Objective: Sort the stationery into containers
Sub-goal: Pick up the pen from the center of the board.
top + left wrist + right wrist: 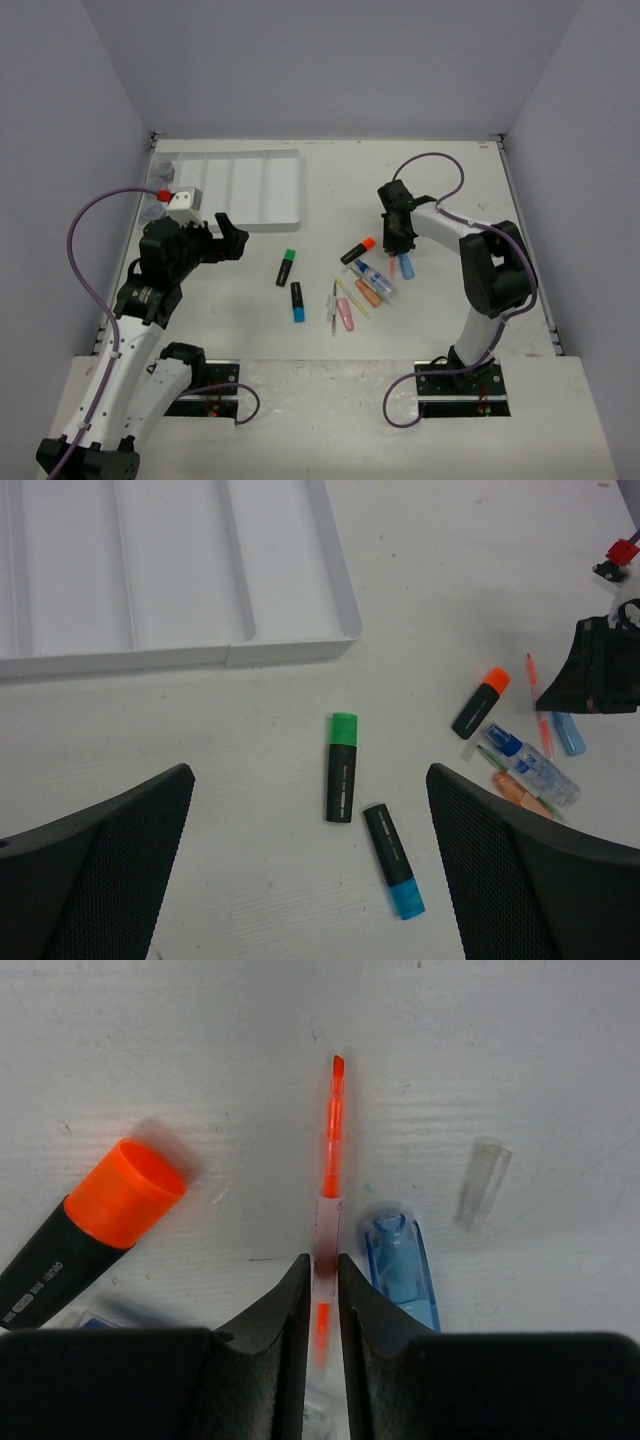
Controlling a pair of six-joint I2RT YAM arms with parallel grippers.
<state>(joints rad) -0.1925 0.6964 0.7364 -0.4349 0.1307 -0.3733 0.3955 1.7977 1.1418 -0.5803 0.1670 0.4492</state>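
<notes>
My right gripper [322,1270] is shut on a thin orange pen [334,1130], which lies at table level with its tip pointing away. An orange-capped highlighter [95,1230] lies to its left and a blue highlighter [402,1270] to its right. In the top view the right gripper [398,245] is over the stationery cluster, with a glue bottle [374,277], an orange highlighter [367,293] and a pink highlighter [346,315]. My left gripper [310,860] is open and empty above the green-capped [341,770] and blue-capped [392,858] highlighters. The white divided tray [240,185] sits at the far left.
Grey-blue pots [160,168] stand at the tray's left end, near the left wall. A clear pen cap [482,1182] lies loose right of the blue highlighter. Thin pens [350,297] lie among the highlighters. The tray's near rim [290,645] is just beyond the green highlighter.
</notes>
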